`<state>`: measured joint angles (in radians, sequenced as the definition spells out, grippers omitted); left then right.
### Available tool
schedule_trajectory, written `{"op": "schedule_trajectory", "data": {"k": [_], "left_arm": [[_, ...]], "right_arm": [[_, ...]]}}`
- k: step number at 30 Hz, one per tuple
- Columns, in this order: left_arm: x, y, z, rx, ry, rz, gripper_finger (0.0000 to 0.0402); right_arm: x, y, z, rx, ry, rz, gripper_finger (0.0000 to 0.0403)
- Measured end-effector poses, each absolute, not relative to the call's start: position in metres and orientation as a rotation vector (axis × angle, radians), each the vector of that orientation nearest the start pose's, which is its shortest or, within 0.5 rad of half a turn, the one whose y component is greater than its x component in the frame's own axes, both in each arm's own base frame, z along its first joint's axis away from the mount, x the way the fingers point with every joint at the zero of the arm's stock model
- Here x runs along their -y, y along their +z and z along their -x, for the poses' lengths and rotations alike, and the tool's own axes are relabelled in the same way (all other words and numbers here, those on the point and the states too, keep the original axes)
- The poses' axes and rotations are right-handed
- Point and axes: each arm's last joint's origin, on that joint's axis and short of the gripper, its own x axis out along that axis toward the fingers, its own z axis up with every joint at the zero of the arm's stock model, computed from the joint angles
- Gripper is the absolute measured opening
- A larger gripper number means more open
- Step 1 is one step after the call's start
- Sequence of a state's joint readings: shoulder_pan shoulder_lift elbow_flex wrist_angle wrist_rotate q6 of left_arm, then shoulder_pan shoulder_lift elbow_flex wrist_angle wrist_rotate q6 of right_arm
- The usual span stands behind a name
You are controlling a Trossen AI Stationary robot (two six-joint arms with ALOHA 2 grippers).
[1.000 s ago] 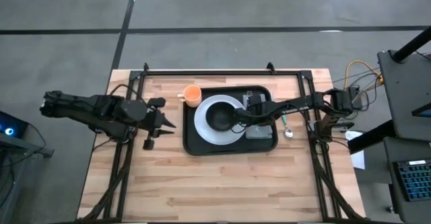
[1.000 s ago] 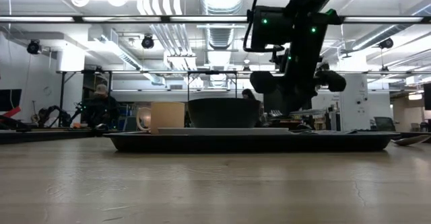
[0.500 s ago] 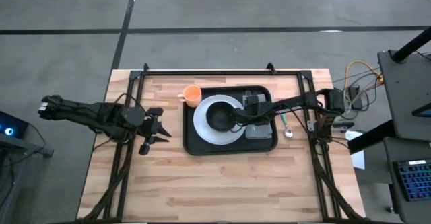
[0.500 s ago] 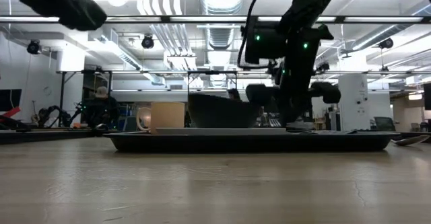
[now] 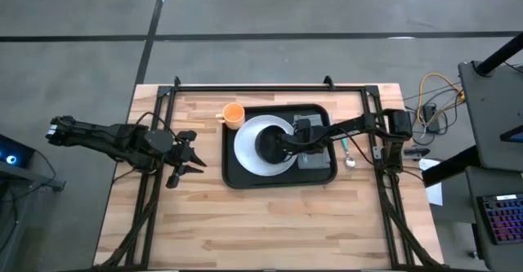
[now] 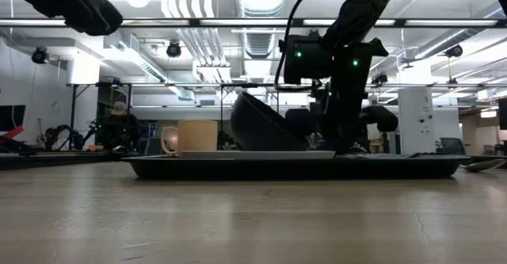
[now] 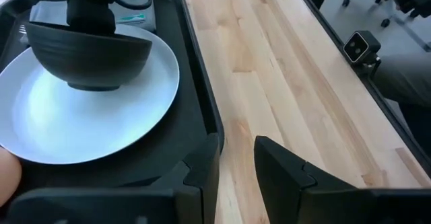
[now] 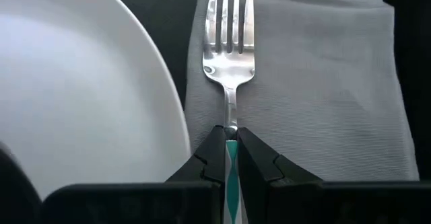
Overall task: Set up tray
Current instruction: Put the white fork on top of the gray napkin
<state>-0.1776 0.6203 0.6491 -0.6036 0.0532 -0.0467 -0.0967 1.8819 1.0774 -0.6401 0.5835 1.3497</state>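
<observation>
Black tray [image 5: 237, 176] sits mid-table toward the far edge; your right gripper [image 8: 229, 146] is clamped on the fork [image 8: 229, 29], whose length runs straight out from the jaws over the grey napkin [image 8: 323, 83], just beside the white plate [image 5: 249, 153]. Watch the bowl [image 6: 265, 121], tilted against that arm. The left gripper [image 5: 189, 153] waits part-open, empty, near the table's left edge
</observation>
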Motion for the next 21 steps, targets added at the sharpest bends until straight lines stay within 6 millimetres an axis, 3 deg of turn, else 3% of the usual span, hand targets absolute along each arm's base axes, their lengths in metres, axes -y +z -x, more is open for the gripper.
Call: {"op": "schedule_trajectory", "data": {"k": [12,21], "left_arm": [[0.025,0.271,-0.127,-0.587,-0.230,0.016,0.0076],[0.025,0.271,-0.127,-0.590,-0.232,0.032,0.0076]], "right_arm": [[0.048,0.148,-0.329,-0.815,-1.317,-0.681,0.0011],[0.047,0.147,-0.327,-0.816,-1.344,-0.694,0.0011]]}}
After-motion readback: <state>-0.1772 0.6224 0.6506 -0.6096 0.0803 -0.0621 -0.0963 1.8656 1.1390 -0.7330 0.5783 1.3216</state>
